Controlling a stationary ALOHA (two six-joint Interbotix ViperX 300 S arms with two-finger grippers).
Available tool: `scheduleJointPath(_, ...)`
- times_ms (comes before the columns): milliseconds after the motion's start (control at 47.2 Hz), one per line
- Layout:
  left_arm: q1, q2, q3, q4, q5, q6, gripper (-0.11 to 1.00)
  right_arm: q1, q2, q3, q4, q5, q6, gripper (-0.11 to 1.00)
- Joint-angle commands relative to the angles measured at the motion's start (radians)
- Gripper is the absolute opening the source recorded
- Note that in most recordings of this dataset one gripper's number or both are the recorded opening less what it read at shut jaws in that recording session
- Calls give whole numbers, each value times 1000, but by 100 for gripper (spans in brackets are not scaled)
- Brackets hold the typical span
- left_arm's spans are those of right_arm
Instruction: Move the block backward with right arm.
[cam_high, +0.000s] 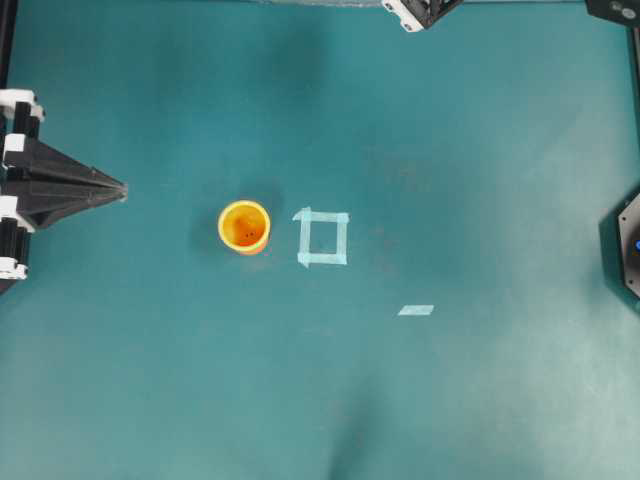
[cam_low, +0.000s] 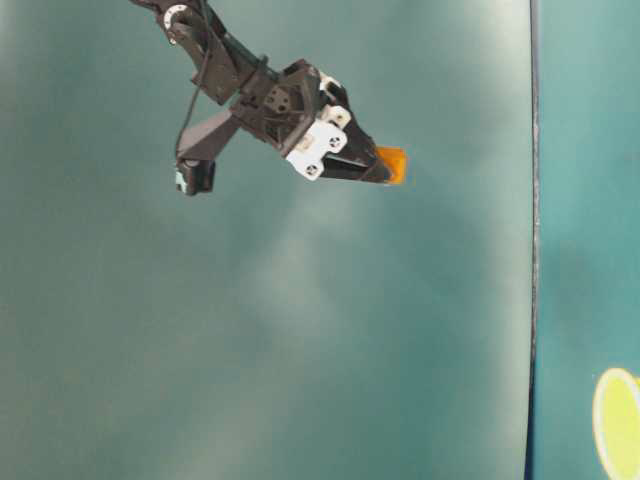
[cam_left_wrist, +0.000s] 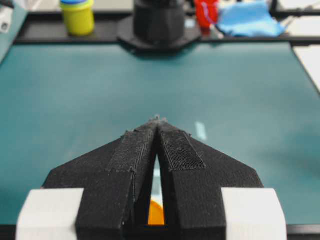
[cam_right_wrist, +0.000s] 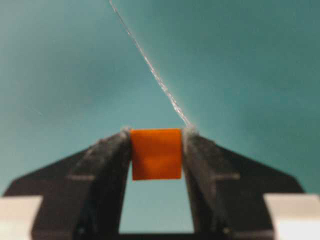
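The block (cam_right_wrist: 156, 153), a small orange cube, sits clamped between the tips of my right gripper (cam_right_wrist: 156, 136), which is shut on it. In the table-level view the block (cam_low: 394, 163) sticks out of the right gripper (cam_low: 384, 168), held above the teal table. Only a part of the right arm (cam_high: 420, 10) shows at the overhead view's top edge; the block is out of sight there. My left gripper (cam_high: 120, 190) rests at the left side, shut to a point and holding nothing, with its tips (cam_left_wrist: 157, 120) touching.
A yellow-orange cup (cam_high: 244, 227) stands left of centre, beside a pale blue tape square (cam_high: 323, 238). A short tape strip (cam_high: 416, 310) lies lower right. Past the table's far edge are a yellow-green jar (cam_left_wrist: 77, 16), a red object (cam_left_wrist: 206, 12) and a blue cloth (cam_left_wrist: 247, 20).
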Motion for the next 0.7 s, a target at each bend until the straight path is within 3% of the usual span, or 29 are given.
scheduleJointPath(0, 0, 3, -31, 3, -5, 3, 0, -3, -9, -26, 3, -6, 2, 41)
scheduleJointPath(678, -2, 3, -32, 3, -5, 3, 0, -6, -9, -21, 15, -8, 2, 41)
